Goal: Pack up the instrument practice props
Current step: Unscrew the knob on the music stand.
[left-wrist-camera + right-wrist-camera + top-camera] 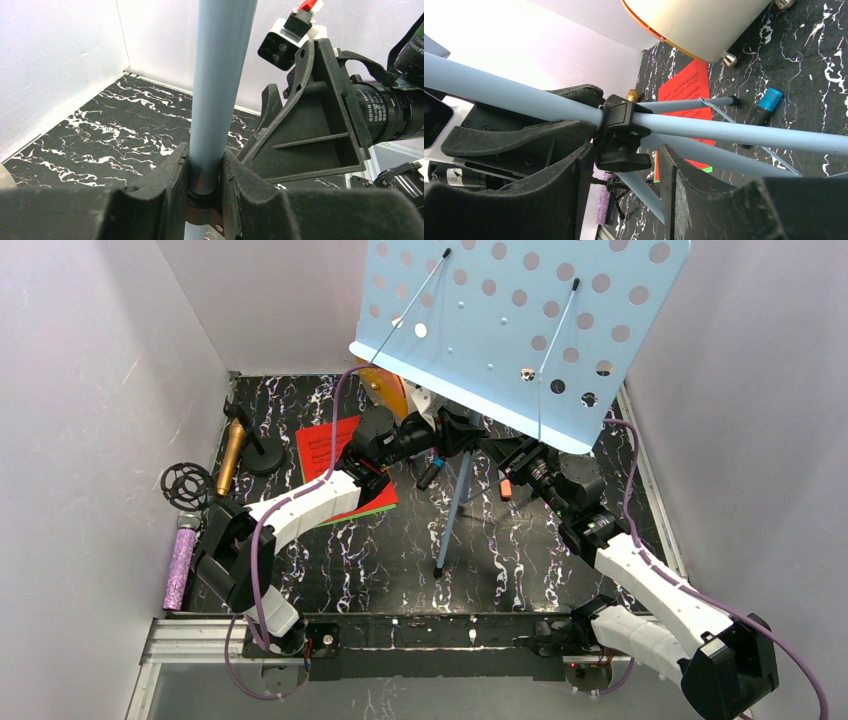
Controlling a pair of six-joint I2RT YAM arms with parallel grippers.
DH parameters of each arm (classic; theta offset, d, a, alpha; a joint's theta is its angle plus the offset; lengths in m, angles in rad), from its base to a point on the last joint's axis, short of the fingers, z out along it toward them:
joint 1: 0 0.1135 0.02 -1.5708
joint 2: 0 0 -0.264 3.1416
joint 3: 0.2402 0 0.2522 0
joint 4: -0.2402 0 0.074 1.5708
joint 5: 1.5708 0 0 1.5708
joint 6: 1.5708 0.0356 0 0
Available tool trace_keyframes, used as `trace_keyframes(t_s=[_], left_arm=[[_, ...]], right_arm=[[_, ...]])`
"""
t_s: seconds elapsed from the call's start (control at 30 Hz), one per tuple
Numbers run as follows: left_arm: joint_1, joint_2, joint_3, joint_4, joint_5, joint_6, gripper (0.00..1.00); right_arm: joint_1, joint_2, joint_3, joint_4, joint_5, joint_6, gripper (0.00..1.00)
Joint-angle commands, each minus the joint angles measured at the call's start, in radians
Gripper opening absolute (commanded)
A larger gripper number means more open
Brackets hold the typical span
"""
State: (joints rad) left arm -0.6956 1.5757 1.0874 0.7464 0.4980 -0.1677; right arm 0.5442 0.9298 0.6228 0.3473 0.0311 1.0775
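The pale-blue perforated sheet-music tripod (520, 310) stands mid-table. My left gripper (462, 435) is shut on its pole (212, 100) just above the black collar. My right gripper (500, 452) is open, its jaws either side of the black clamp knob (621, 157) where the legs meet; a gap shows on the right side. The red music sheet (330, 445) lies over the green one (385, 508) under my left arm. The gold microphone (232, 455) leans on a round black stand (262, 455) at the left. The purple microphone (183, 565) lies at the left edge by another black stand (185, 483).
The round cream-and-orange cabinet (388, 390) stands behind the stand; it also shows in the right wrist view (694, 22). A black pen with a blue cap (768, 102) and a small orange item (505, 488) lie near the stand's legs. White walls close three sides.
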Motion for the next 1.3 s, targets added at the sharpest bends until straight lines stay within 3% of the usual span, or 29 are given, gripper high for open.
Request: trace_keyframes(t_s=[0.0,0.13,0.33,0.5,0.7,1.27], left_arm=[[0.0,0.05,-0.035,-0.237,-0.008,-0.015,0.0],[0.0,0.05,-0.036,-0.238,-0.008,-0.015,0.0],[-0.001,0.048,-0.035,-0.239,-0.009,-0.015,0.0],[-0.001,0.048,-0.034,-0.239,-0.006,-0.015,0.0],[-0.001,0.047,-0.035,-0.239,-0.006,-0.015,0.0],[0.0,0.049,-0.031,-0.239,-0.001,-0.021,0.0]], right_arm=[[-0.007,0.0,-0.007,0.051,-0.025,0.011,0.55],[-0.012,0.005,-0.01,0.057,-0.025,0.008,0.5],[-0.021,0.017,-0.014,0.081,-0.07,-0.007,0.24],[-0.027,0.017,0.009,0.077,-0.099,-0.122,0.01],[-0.036,0.039,0.067,0.057,-0.253,-0.383,0.01],[-0.029,-0.022,0.083,-0.163,-0.51,-1.591,0.01]])
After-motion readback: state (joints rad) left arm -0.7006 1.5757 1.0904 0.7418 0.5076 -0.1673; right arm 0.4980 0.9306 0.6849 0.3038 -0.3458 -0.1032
